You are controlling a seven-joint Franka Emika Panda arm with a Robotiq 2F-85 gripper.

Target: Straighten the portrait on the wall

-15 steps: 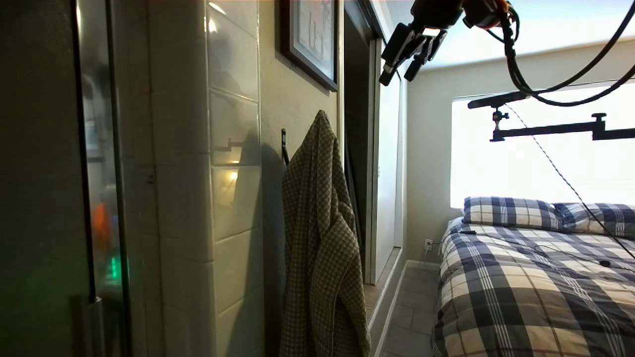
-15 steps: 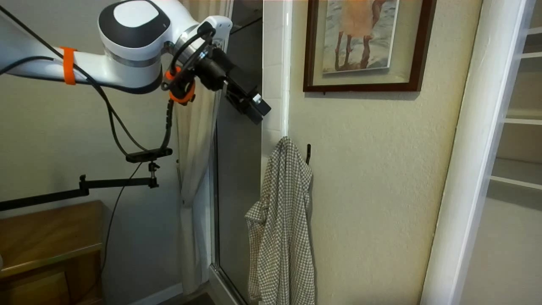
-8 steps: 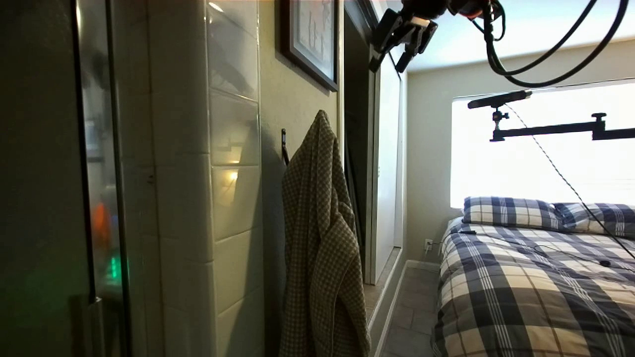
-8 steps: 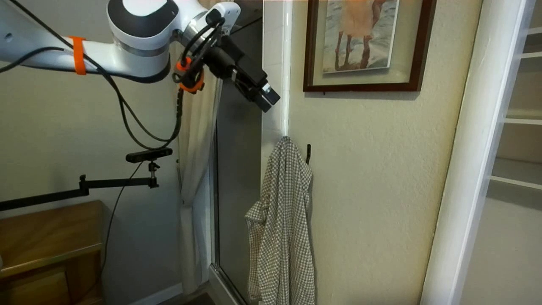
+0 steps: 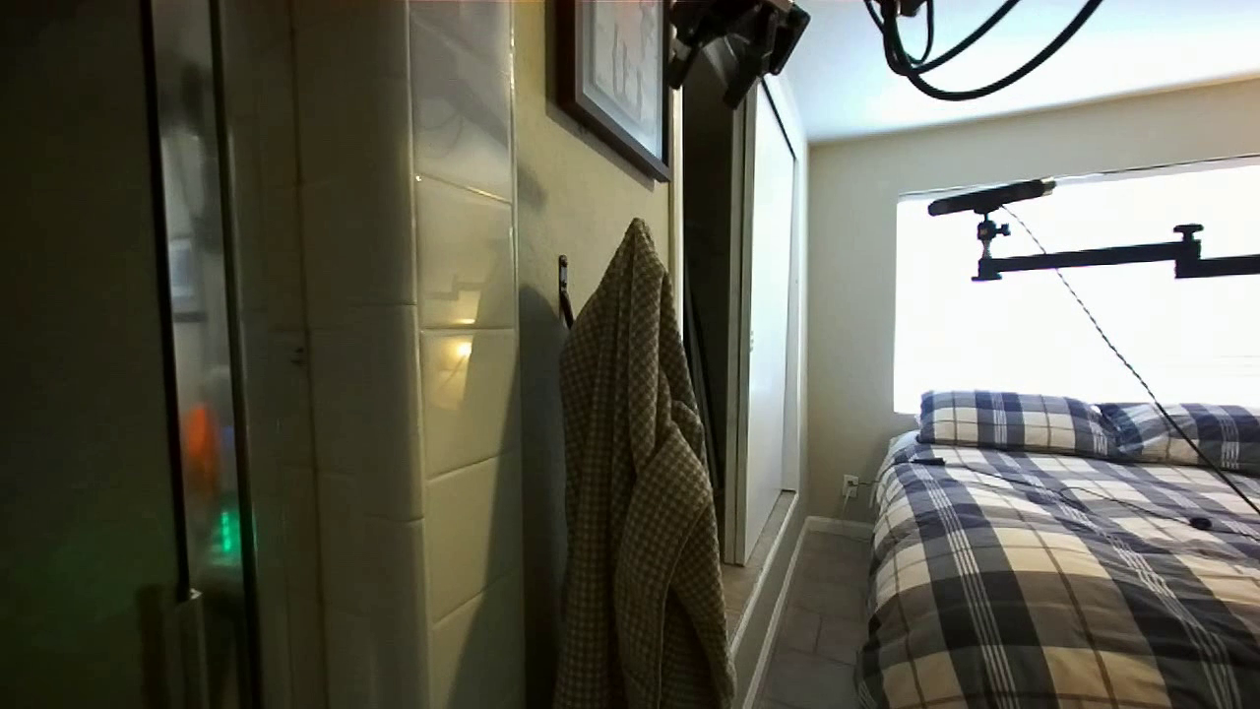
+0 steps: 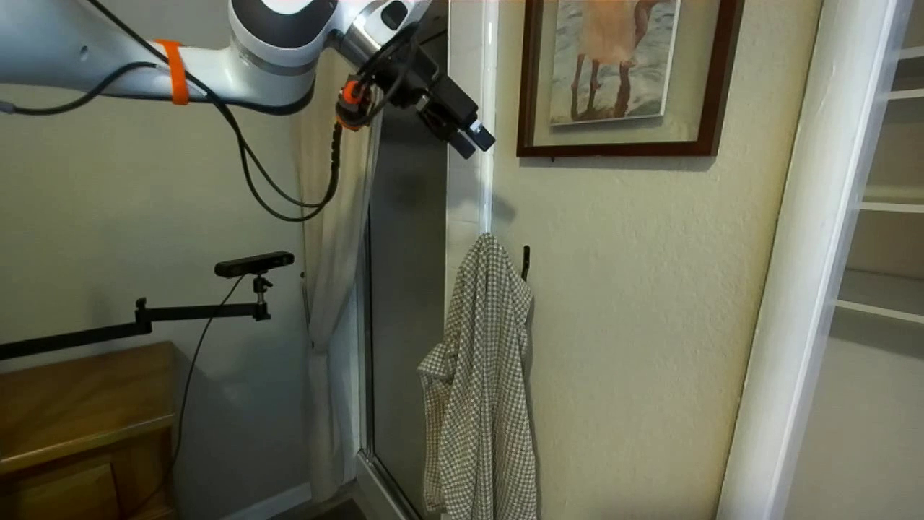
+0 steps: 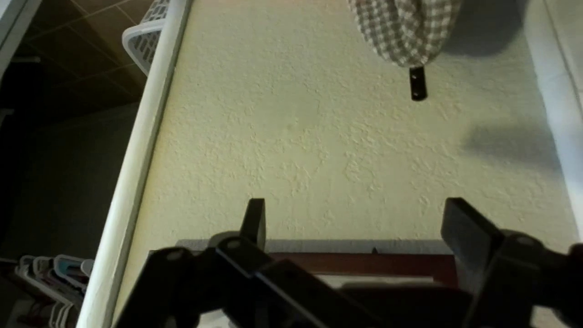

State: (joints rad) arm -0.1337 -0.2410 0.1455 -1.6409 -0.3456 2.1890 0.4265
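The portrait, a pale picture in a dark reddish-brown frame, hangs on the textured cream wall (image 6: 635,303). It shows in both exterior views (image 5: 620,84) (image 6: 617,150), its top cut off. Its lower edge looks about level in an exterior view. My gripper (image 6: 474,144) is open and empty, left of the frame's lower left corner there. It also shows at the top edge in an exterior view (image 5: 707,89). In the wrist view the gripper (image 7: 354,200) comes from the bottom, fingers wide apart, with the frame's lower edge (image 7: 364,263) between and behind them; the fingers hide much of it.
A checked garment (image 6: 484,375) hangs from a black hook (image 6: 526,261) below the portrait. Glossy tiles (image 5: 468,394) and a dark glass door (image 6: 408,325) stand beside the wall. A white closet trim (image 7: 136,164) borders it. A camera on a black arm (image 6: 253,265) stands further off.
The arm has moved up and toward the portrait, leftward in an exterior view and rightward in an exterior view. The gripper stays open. The portrait and garment have not moved.
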